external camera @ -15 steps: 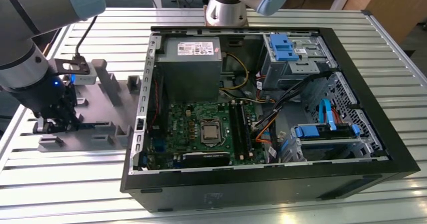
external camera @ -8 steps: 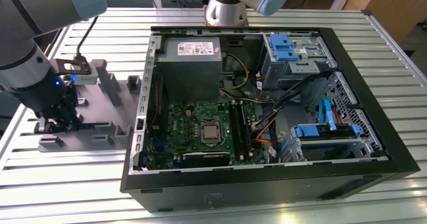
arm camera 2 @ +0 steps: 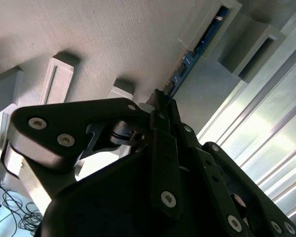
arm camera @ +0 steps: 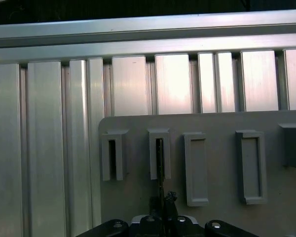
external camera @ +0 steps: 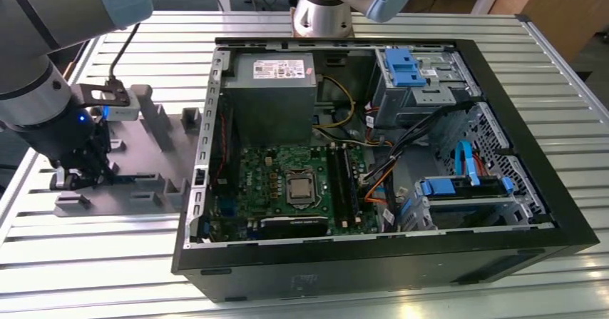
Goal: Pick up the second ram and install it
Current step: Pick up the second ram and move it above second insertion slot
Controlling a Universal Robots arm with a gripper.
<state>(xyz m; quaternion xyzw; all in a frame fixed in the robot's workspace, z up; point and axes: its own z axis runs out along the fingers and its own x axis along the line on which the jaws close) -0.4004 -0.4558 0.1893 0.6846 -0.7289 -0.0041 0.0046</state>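
In the exterior view my gripper (external camera: pixel 74 180) reaches down into the grey tray (external camera: pixel 142 144) at the exterior view's left. The second ram (arm camera 2: pixel 197 47) is a thin blue-green board seen edge-on. Its far end sits in a slotted tray block. In the first wrist view the second ram (arm camera: pixel 159 163) is a dark sliver standing in one block's slot. In both wrist views my gripper (arm camera 2: pixel 160 96) (arm camera: pixel 163 200) is shut on the near end of the board, fingers pressed close on either side. The black memory slots (external camera: pixel 343 183) lie on the motherboard inside the case.
The open black computer case (external camera: pixel 381 262) lies at the exterior view's right, with a grey power supply (external camera: pixel 271 83), drive cages (external camera: pixel 418 69) and loose cables (external camera: pixel 418 140). Upright grey blocks (arm camera: pixel 249 165) rise from the tray around my fingers. The slatted aluminium table (arm camera: pixel 49 148) runs beyond the tray.
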